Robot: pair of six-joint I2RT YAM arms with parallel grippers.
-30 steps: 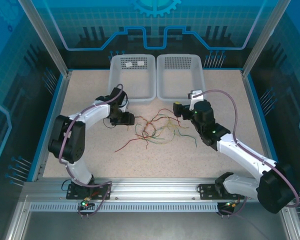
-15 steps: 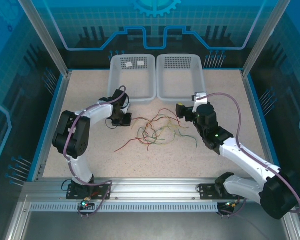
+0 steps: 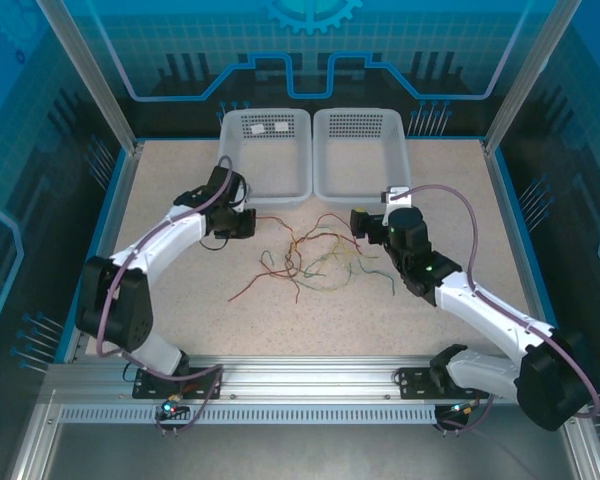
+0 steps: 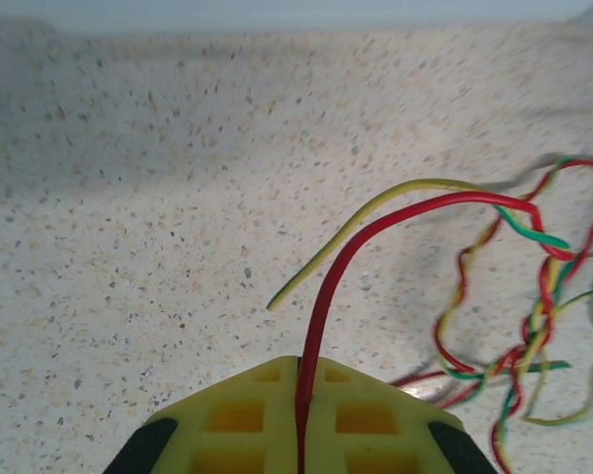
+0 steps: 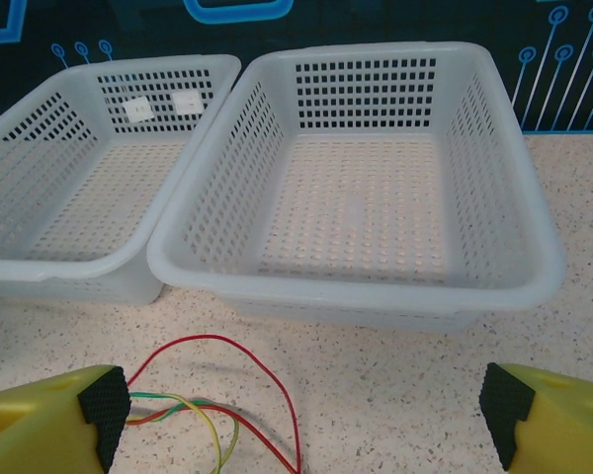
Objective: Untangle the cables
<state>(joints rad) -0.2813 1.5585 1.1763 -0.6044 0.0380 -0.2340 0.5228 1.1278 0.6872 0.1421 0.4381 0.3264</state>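
Pinching a red cable [image 4: 321, 296] between its pressed-together fingers [image 4: 237, 415], the left gripper [image 3: 242, 222] is seen at the left of the tangle, over the speckled worktop [image 3: 180, 300]. In the left wrist view, the red cable is seen rising from the closed yellow fingers. It arches to the right beside a yellowish cable [image 4: 415, 185] and runs into the knot. The cables [image 3: 315, 258], red, green and yellowish, are loosely intertwined at the middle of the worktop, between the two grippers. The right gripper [image 3: 360, 222] is held spread wide just right of the tangle, with nothing gripped. A red loop and green-yellow strands are seen on the worktop between its fingertips. Two white perforated baskets [image 3: 265, 190] are set side by side at the far edge, behind the cables.
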